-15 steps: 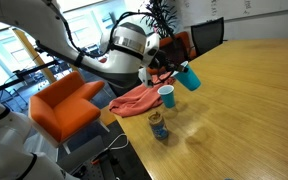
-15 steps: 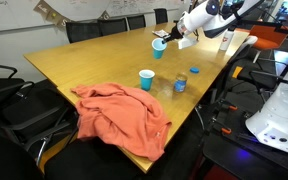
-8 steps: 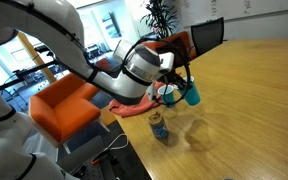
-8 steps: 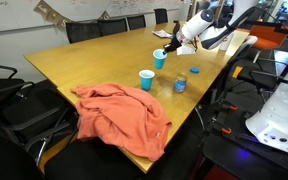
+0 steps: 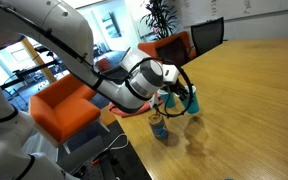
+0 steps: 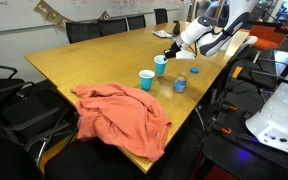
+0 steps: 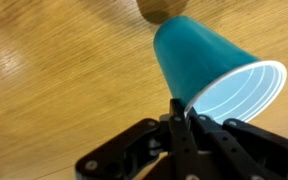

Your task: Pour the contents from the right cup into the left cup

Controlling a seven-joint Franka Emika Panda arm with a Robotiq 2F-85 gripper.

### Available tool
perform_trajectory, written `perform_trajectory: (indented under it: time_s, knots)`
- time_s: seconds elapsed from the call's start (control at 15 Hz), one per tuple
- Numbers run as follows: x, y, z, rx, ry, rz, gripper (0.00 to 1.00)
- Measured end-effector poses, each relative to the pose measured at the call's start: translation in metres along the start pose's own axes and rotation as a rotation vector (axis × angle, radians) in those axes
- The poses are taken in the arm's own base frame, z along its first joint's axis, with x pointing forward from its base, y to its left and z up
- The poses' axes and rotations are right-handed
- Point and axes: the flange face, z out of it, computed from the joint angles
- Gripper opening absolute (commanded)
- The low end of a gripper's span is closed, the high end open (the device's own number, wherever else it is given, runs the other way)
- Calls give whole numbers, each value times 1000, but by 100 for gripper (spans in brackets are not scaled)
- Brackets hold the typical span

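My gripper [image 6: 170, 58] is shut on the rim of the right cup [image 6: 161, 65], a tall teal-blue cup, and holds it low over the wooden table [image 6: 79, 55]. The left cup [image 6: 146, 79], the same size and colour, stands upright on the table just beside and below it. In an exterior view the gripper [image 5: 183, 95] holds the teal cup [image 5: 192, 101], and the left cup shows beside it. In the wrist view the fingers [image 7: 178, 112] pinch the teal cup's [image 7: 206, 60] rim, with its mouth turned toward the camera. The contents do not show.
A small jar with a blue label stands near the table edge, close to both cups, and shows in both exterior views [image 5: 158, 125]. An orange cloth [image 6: 124, 115] lies on the table corner. Chairs stand around the table [image 5: 254, 90].
The arm has carried the teal cup down and toward the left cup and the jar. It went from high above the table to just beside the left cup.
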Motion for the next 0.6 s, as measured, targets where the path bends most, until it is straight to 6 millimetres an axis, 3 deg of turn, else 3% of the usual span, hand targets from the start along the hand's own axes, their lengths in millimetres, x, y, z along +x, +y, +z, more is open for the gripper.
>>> perform_trajectory:
  time_s: [0.6]
  knots:
    - [6, 10, 4, 22, -8, 74, 1]
